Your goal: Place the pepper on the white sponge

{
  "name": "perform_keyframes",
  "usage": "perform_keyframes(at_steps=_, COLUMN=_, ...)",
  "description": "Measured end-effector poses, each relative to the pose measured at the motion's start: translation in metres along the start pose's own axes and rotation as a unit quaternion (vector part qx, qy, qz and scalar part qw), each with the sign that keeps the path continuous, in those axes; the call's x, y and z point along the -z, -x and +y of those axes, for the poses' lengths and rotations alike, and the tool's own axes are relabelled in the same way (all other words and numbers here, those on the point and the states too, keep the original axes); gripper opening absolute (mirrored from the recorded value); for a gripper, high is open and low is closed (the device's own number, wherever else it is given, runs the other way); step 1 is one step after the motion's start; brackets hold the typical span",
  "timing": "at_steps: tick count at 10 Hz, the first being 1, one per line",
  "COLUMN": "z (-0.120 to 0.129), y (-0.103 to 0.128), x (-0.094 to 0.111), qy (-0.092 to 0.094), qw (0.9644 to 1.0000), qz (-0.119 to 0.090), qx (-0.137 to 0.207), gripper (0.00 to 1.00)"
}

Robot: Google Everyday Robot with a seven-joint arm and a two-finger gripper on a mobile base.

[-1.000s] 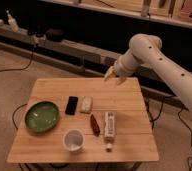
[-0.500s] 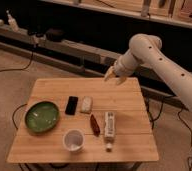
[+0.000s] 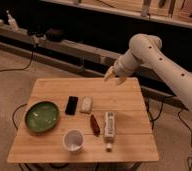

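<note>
The pepper is a small dark red-brown chili lying on the wooden table, just left of the white bottle. The white sponge is a cream block a little above the pepper, next to the black phone. My gripper hangs above the table's far edge, right of centre, well away from both the pepper and the sponge. It holds nothing that I can see.
A black phone lies left of the sponge. A green bowl sits at the table's left. A white cup stands near the front edge. A white bottle lies on its side right of the pepper. Shelving and cables run behind the table.
</note>
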Motion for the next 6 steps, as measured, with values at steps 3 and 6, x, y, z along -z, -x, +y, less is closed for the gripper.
perform_keyframes(at_steps=3, z=0.0, y=0.0, x=0.0, qy=0.0, qw=1.0, qz=0.0, qx=0.0, gripper=0.49)
perform_keyframes(at_steps=6, z=0.0012, y=0.0075, x=-0.0075, qy=0.005, qw=1.0, qz=-0.003, qx=0.006, gripper=0.49)
